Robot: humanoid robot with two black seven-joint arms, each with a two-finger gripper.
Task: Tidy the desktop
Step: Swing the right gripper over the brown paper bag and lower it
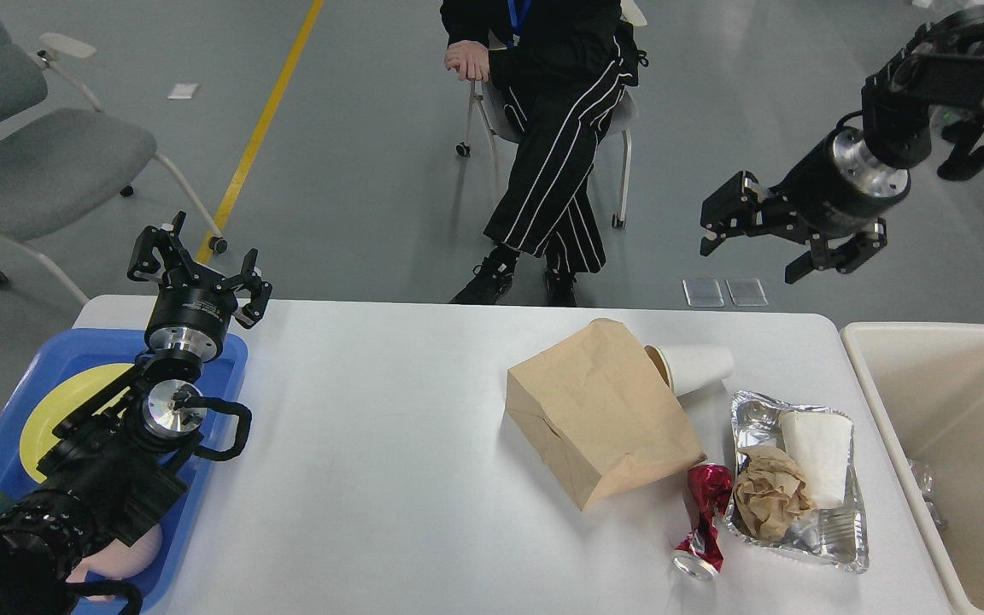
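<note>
The white desktop fills the lower view. On its right lie a brown paper bag, a tipped white paper cup, a crushed red can and a foil tray holding crumpled brown paper and a folded white napkin. My left gripper stands open and empty above the far left corner, over the blue tray. High over the far right edge, well above the litter, my right gripper is open with nothing in it.
A beige bin stands against the desktop's right edge. The blue tray holds a yellow plate. A seated person faces the far edge. A grey chair stands at the back left.
</note>
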